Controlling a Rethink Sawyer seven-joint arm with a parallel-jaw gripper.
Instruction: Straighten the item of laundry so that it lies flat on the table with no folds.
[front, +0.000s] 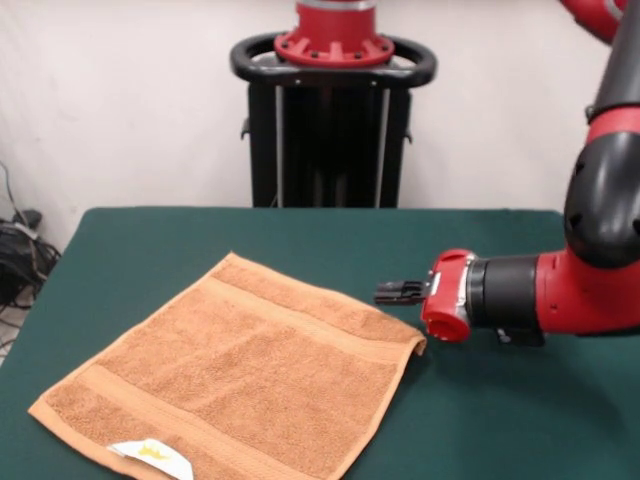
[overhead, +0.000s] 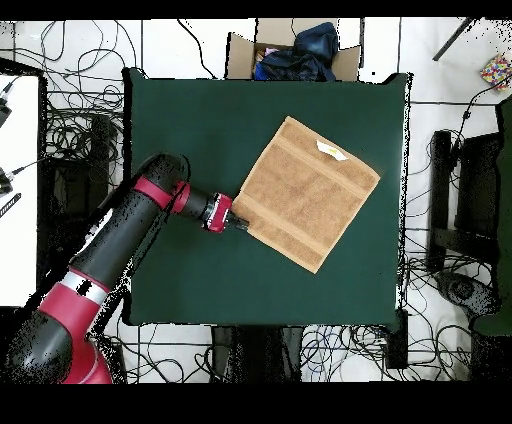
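The orange-tan towel lies spread out on the dark green table, set as a diamond, with its white tag at the near edge. In the overhead view the towel sits right of the table's centre, with the tag near its far edge. My gripper reaches in sideways from the right, just above the towel's right corner, which is folded under. In the overhead view the gripper is at the towel's left corner. No other fold shows on the towel.
The robot's pedestal stands behind the table's far edge. A cardboard box with dark cloth sits beyond the table's edge in the overhead view. Cables cover the floor around the table.
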